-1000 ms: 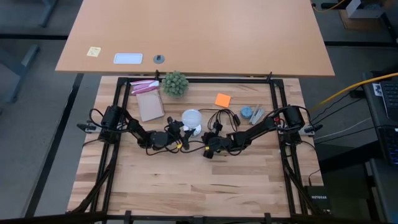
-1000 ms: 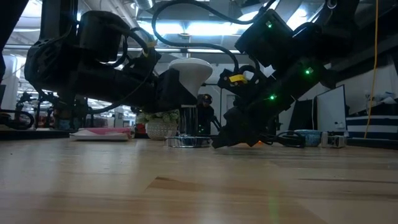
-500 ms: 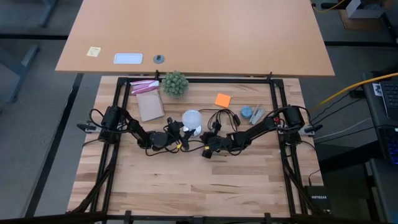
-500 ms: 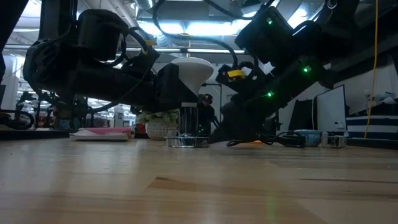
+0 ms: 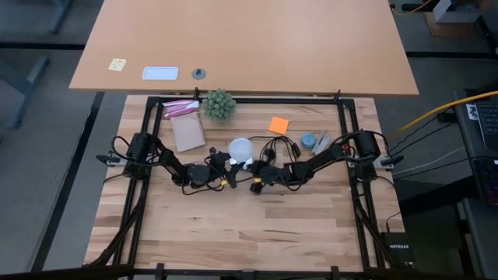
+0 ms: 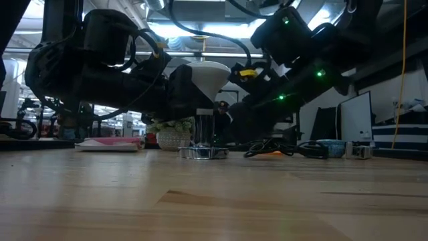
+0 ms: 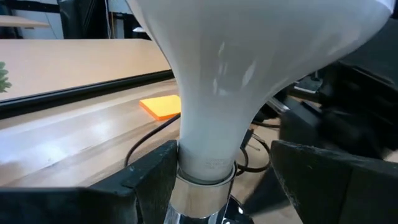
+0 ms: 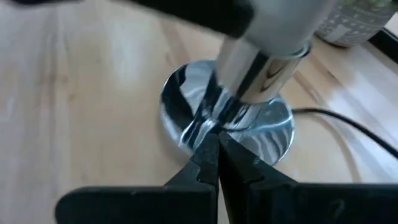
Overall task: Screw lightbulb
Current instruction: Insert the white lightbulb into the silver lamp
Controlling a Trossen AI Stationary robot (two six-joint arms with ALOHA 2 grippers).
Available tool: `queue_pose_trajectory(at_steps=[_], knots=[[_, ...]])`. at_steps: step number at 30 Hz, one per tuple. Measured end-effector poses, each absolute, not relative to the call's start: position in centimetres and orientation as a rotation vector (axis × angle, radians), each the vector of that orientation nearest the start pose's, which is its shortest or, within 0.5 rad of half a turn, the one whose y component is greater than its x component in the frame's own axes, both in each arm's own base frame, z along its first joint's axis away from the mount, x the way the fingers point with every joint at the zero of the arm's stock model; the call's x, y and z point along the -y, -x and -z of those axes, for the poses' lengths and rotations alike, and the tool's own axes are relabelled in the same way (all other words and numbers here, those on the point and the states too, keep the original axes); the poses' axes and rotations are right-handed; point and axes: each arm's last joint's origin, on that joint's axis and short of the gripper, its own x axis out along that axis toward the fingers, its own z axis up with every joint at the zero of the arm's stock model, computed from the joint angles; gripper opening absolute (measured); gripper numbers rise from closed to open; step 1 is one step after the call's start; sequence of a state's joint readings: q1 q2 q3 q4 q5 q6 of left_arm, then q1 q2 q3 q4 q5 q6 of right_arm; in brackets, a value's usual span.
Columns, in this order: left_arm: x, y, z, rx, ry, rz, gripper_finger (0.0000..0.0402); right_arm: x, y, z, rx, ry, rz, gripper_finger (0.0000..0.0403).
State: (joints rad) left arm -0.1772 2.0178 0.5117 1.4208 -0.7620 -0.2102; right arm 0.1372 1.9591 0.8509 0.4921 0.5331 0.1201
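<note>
- The left hand (image 5: 227, 166) is part open around the lightbulb's neck: in the left wrist view one dark finger (image 7: 134, 180) sits on each side of the narrow white throat, just above the silvery collar.
- The right hand (image 8: 214, 158) is pressed closed on nothing, its two fingertips together and pointing at the foot of the bulb's metal end (tips raised off the surface, beside the stem and above the chrome base).
- The lightbulb (image 6: 205, 77) stands upright, globe on top, its screw end (image 8: 249, 74) going down into the socket base (image 8: 186, 115), a shiny round disc lying flat on the surface (image 5: 257, 225).
- In the low view the metal stem (image 6: 202, 130) is vertical and meets the disc (image 6: 202, 152) with no gap I can make out, though a length of stem shows above it.
- My reading: the bulb is placed and at least started in the socket. How many turns are in I cannot tell (the threads are not readable), so the tightening turns are probably what is left.
- Whether the right hand is in contact with the base is unclear.
- Farther out: a thin black cord (image 5: 274, 145) runs off from the base, an orange note (image 5: 278, 124) lies beyond it, and a spiky green plant (image 5: 219, 103) stands near the far edge.
</note>
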Motion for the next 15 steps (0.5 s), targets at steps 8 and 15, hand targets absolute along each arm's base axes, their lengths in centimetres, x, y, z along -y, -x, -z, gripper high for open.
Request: queue_pose_trajectory(at_steps=[8, 15], knots=[[3.3, -29.7, -9.3, -0.016, 0.165, -0.59, 0.0246, -0.9, -36.0, -10.2, -0.559, 0.037, 0.417, 0.0008], [3.3, -29.7, -9.4, -0.015, 0.165, -0.589, 0.0246, -0.7, -36.1, -9.9, -0.572, 0.024, 0.399, 0.0008]])
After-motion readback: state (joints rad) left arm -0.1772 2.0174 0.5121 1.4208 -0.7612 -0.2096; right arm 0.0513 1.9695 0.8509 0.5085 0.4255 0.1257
